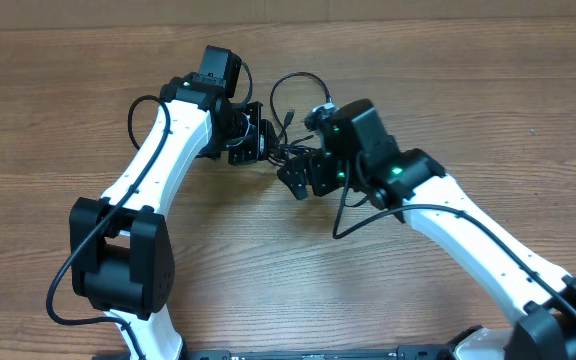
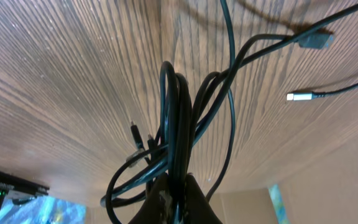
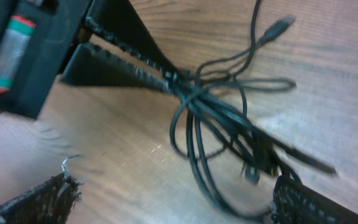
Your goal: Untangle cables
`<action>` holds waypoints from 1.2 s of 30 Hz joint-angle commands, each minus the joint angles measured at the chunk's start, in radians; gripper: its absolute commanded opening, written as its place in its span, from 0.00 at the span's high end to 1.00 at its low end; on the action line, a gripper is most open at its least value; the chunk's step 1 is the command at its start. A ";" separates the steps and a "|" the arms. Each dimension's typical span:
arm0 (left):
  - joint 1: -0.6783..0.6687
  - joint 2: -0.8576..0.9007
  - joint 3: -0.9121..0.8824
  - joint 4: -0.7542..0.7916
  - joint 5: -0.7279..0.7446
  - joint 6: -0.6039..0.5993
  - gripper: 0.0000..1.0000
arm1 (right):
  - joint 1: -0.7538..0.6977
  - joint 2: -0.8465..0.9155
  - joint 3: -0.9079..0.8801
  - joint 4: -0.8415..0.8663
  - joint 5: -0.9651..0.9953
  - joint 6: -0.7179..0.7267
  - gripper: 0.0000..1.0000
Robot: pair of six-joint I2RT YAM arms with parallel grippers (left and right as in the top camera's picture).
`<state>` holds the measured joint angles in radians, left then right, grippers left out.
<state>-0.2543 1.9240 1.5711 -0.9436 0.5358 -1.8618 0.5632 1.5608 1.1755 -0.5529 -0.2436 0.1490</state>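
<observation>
Nearest the front edge of the wooden worktop (image 1: 268,260), the two white arms come in from the front corners. The left arm (image 1: 158,150) and the right arm (image 1: 478,230) lean toward each other over the middle. A thick black arm wire (image 1: 63,270) hangs in a loop beside the left arm's base.

Farther in, the right gripper (image 1: 298,182) hovers with its fingers (image 3: 42,199) spread wide and nothing held. In its wrist view a loop of the cables (image 1: 286,150) hangs in the air between them, close to one finger.

Just beyond, the left gripper (image 2: 176,196) is clamped tight on the bundle, with several black strands pinched together between its tips. The cables sit mid-worktop toward the far edge, between the two grippers, whose bodies hide much of the tangle from above.

Farthest out, one loose loop (image 1: 298,85) arches toward the far edge. A silver-tipped plug (image 2: 300,96) and a grey plug (image 2: 316,40) lie apart from the bundle.
</observation>
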 commanded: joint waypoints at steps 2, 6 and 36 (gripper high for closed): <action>0.005 -0.023 0.004 -0.009 0.044 -0.030 0.96 | 0.027 0.066 0.008 0.053 0.093 -0.072 0.05; 0.005 -0.023 0.004 -0.035 0.045 -0.030 0.96 | 0.041 0.097 0.008 0.050 0.093 -0.072 0.11; 0.006 -0.023 0.004 -0.053 0.101 -0.023 0.96 | 0.093 0.243 0.008 0.128 0.079 -0.013 0.81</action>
<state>-0.2504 1.9244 1.5711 -0.9909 0.5964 -1.8687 0.6540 1.7893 1.1755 -0.4324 -0.1394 0.1089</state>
